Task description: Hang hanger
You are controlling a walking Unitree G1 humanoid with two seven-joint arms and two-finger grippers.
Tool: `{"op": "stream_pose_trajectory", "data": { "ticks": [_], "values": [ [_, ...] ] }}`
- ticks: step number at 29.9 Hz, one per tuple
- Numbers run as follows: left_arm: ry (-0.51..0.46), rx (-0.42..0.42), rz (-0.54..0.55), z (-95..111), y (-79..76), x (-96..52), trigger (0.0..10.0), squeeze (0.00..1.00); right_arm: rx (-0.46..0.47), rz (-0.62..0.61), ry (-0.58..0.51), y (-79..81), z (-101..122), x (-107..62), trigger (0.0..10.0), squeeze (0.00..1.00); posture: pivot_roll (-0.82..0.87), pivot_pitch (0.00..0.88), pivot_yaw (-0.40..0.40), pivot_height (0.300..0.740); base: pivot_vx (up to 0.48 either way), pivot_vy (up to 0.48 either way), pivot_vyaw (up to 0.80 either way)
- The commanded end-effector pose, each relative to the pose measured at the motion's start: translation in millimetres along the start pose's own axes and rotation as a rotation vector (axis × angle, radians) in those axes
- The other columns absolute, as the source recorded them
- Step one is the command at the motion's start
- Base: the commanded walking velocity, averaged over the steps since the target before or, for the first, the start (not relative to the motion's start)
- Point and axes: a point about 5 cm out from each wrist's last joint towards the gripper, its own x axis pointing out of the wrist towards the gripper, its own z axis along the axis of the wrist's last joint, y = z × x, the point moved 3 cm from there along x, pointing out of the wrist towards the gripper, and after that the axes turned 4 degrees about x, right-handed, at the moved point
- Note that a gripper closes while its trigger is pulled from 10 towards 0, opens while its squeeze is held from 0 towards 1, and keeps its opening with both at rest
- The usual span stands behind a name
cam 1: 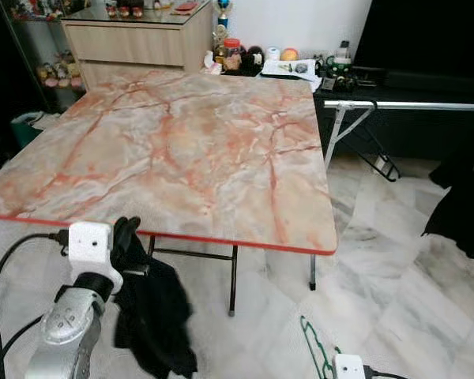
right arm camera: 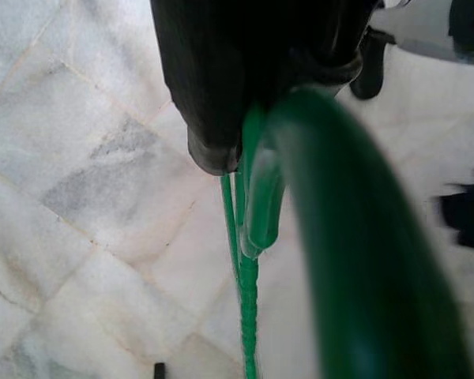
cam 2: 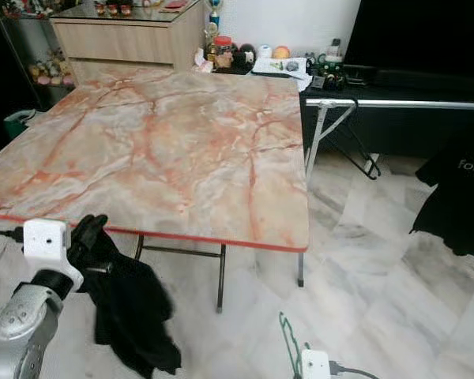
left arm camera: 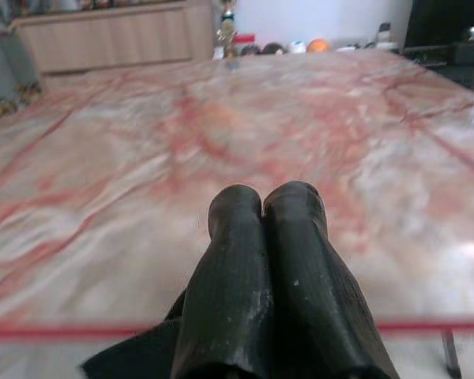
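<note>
Pinching green hanger [right arm camera: 257, 189] between right gripper [right arm camera: 253, 118] fingers, long axis hanging toward floor, and needing carrying up and rightward to rail [cam 1: 411, 104]; left gripper [left arm camera: 267, 213], fingers pressed together, gripping black garment [cam 1: 154, 316] at table [cam 1: 245, 241] edge.

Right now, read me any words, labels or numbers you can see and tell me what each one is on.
"fone": white letters on the black garment hanging at the right; cut off at the picture's edge, so the word may run on.
Jars and bottles beyond the marble table: labels too small to read.
Papers on the dark counter: print too small to read.
</note>
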Motion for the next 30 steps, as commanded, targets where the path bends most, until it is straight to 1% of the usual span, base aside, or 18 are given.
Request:
{"op": "stream_pose_trajectory", "data": {
  "ticks": [1,3,6,8,9,12,13,15,16,18,21,24,26,27,28,30],
  "values": [
    [-0.053,0.014,-0.018,16.3,0.3,5.3,10.0,0.00,0.016,-0.006,-0.001,-2.0,-3.5,-1.3,10.0,0.00,0.14,0.046,0.003,0.740,0.375,0.000,0.00],
    [-0.072,0.025,-0.016,22.5,2.0,8.9,10.0,0.00,0.018,-0.009,0.002,-3.1,-6.3,-2.2,10.0,0.00,0.14,0.046,0.003,0.740,0.375,0.000,0.00],
    [-0.169,0.031,-0.012,54.9,10.1,29.4,10.0,0.00,0.020,-0.012,0.012,-5.6,-14.4,-4.7,10.0,0.00,0.14,0.046,0.003,0.740,0.380,0.000,0.00],
    [-0.200,0.049,-0.019,67.4,11.9,37.7,10.0,0.00,0.023,-0.014,0.014,-6.6,-16.7,-5.5,10.0,0.00,0.14,0.042,0.003,0.740,0.379,0.000,0.00],
    [-0.234,0.051,-0.024,81.5,14.6,47.1,10.0,0.00,0.025,-0.016,0.017,-7.6,-19.4,-6.5,10.0,0.00,0.14,0.039,0.004,0.740,0.382,0.000,0.00],
    [-0.298,0.098,-0.055,107.7,14.5,64.3,10.0,0.00,0.026,-0.017,0.021,-8.9,-22.2,-7.6,10.0,0.00,0.15,0.033,0.000,0.740,0.381,0.000,0.00],
    [-0.312,0.110,-0.063,113.4,14.1,67.8,10.0,0.00,0.025,-0.016,0.021,-8.9,-22.5,-7.6,10.0,0.00,0.15,0.031,-0.001,0.740,0.379,0.000,0.00],
    [-0.351,0.112,-0.073,130.8,15.3,78.1,10.0,0.00,0.025,-0.015,0.020,-8.8,-21.5,-7.3,10.0,0.00,0.15,0.028,0.002,0.740,0.379,0.000,0.00],
    [-0.392,0.114,-0.089,148.0,14.8,86.2,10.0,0.00,0.029,-0.017,0.010,-8.7,-12.4,-4.5,10.0,0.00,0.15,0.023,0.005,0.740,0.379,0.000,0.00],
    [-0.420,0.118,-0.093,160.6,13.9,91.6,10.0,0.00,0.030,-0.018,0.002,-8.3,-6.2,-2.6,10.0,0.00,0.15,0.023,0.005,0.740,0.381,0.000,0.00],
    [-0.470,0.130,-0.099,177.4,12.7,98.1,10.0,0.00,0.024,-0.015,0.001,-7.3,-3.6,-1.8,10.0,0.00,0.16,0.010,0.001,0.740,0.379,0.000,0.00],
    [-0.494,0.109,-0.074,186.7,16.9,101.1,10.0,0.00,0.022,-0.013,0.002,-7.0,-4.1,-1.9,10.0,0.00,0.16,0.006,0.004,0.740,0.380,0.000,0.00],
    [-0.492,0.097,-0.070,184.9,17.5,100.9,10.0,0.00,0.022,-0.012,0.004,-7.4,-5.2,-2.2,10.0,0.00,0.16,0.006,0.003,0.740,0.382,0.000,0.00],
    [-0.452,0.100,-0.073,171.5,16.3,99.4,10.0,0.00,0.021,-0.011,0.007,-8.1,-5.8,-2.4,10.0,0.00,0.16,0.005,0.002,0.740,0.371,0.000,0.00],
    [-0.438,0.100,-0.074,166.5,15.7,98.6,10.0,0.00,0.020,-0.011,0.008,-8.4,-6.0,-2.4,10.0,0.00,0.16,0.006,0.002,0.740,0.371,0.000,0.00],
    [-0.364,0.111,-0.097,145.7,11.6,96.2,10.0,0.00,0.013,-0.009,0.012,-9.1,-7.0,-2.7,10.0,0.00,0.16,0.005,0.001,0.740,0.144,0.000,0.00]
  ]
}}
